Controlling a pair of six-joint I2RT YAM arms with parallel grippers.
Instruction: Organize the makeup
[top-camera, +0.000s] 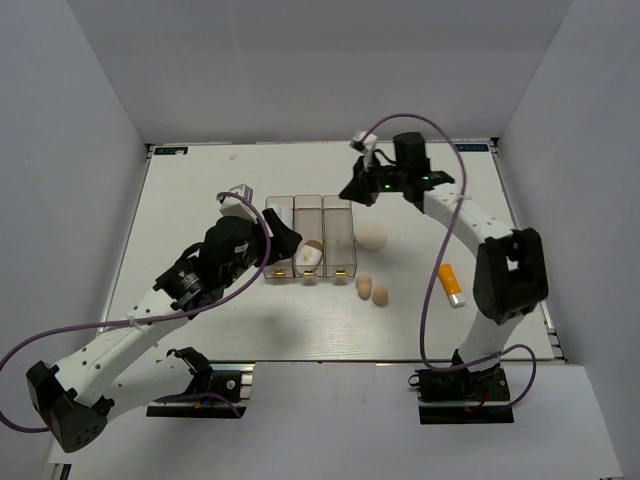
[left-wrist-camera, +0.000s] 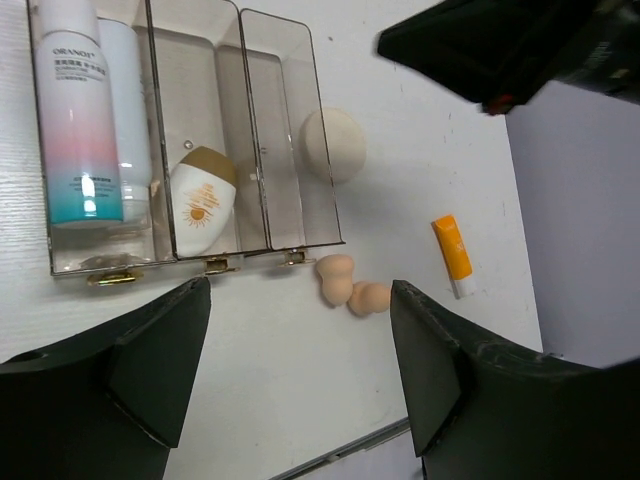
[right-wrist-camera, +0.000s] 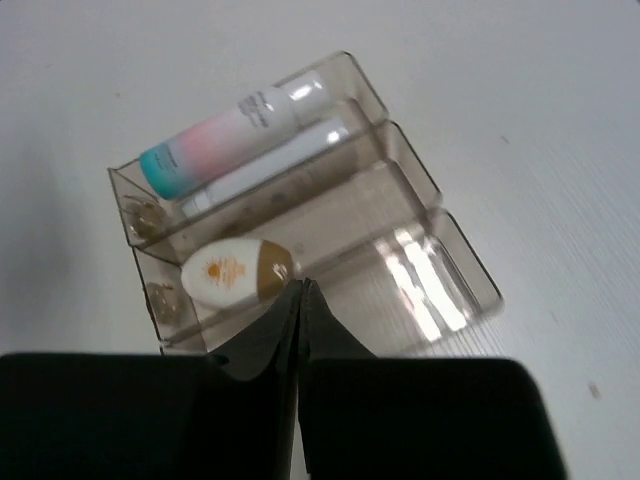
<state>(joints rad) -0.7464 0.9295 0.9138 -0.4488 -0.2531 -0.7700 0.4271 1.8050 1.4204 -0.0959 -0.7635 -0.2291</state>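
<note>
The white bottle with pink band and blue base (left-wrist-camera: 75, 120) and the white tube (left-wrist-camera: 125, 110) lie in the left clear bin (top-camera: 279, 262). The white oval sunscreen bottle lies in the middle bin (top-camera: 308, 212). The right bin (left-wrist-camera: 290, 130) holds nothing. The cream puff (top-camera: 373, 236) lies on the table just right of the bins. Two tan sponges (top-camera: 364, 286) (top-camera: 381, 294) touch each other in front of it. The orange tube (top-camera: 452, 284) lies at the right. My left gripper (top-camera: 288, 247) is open and empty over the bins' near ends. My right gripper (top-camera: 351, 192) is shut and empty above the bins' far end.
The white table (top-camera: 200, 200) has raised edges and grey walls on three sides. My right gripper (left-wrist-camera: 520, 45) shows at the top of the left wrist view. The bins (right-wrist-camera: 430, 270) also show below my right gripper (right-wrist-camera: 303, 290).
</note>
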